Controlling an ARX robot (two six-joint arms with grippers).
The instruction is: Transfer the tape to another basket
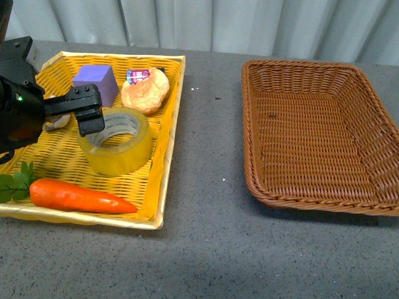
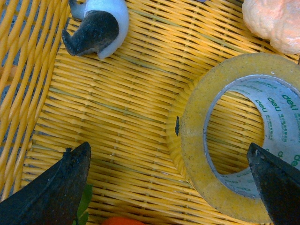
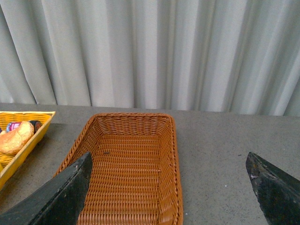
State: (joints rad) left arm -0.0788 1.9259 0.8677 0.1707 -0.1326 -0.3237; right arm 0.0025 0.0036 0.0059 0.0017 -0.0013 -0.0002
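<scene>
The tape (image 1: pixel 115 144) lay flat, its hole facing up, in the shallow yellow tray (image 1: pixel 163 180) at the left of the grey surface (image 1: pixel 206 187), close to the tray's right-hand wall. It was a yellowish translucent roll. In the left wrist view its white core (image 2: pixel 276 117) carried the word "deli" in green, repeated around the ring. The smaller green characters printed beside it were too fine to read.

The left tool (image 2: pixel 166 153) hung over the roll with its two black fingers spread wide. One fingertip was above the tray's weave outside the roll and the other above the hole, so the roll's near wall sat between them. Whether either finger touched the tape could not be told.

Also in the tray were:
- a carrot (image 1: pixel 78 196) with green leaves, just in front of the tape along the near rim
- a bread roll (image 1: pixel 144 92) just behind the tape
- a small packet (image 1: pixel 138 75) behind the bread, with pink and blue print too small to read
- a purple block (image 1: pixel 96 81) to the bread's left
- a white and dark-grey object (image 2: pixel 96 26) near the left tool

The basket (image 1: pixel 312 137), brown wicker and deep, stood well apart to the right on the same surface. The right tool (image 3: pixel 168 157) was held above the basket's near end, fingers likewise wide apart and gripping nothing. A grey pleated curtain (image 3: pixel 150 51) hung behind the surface.
</scene>
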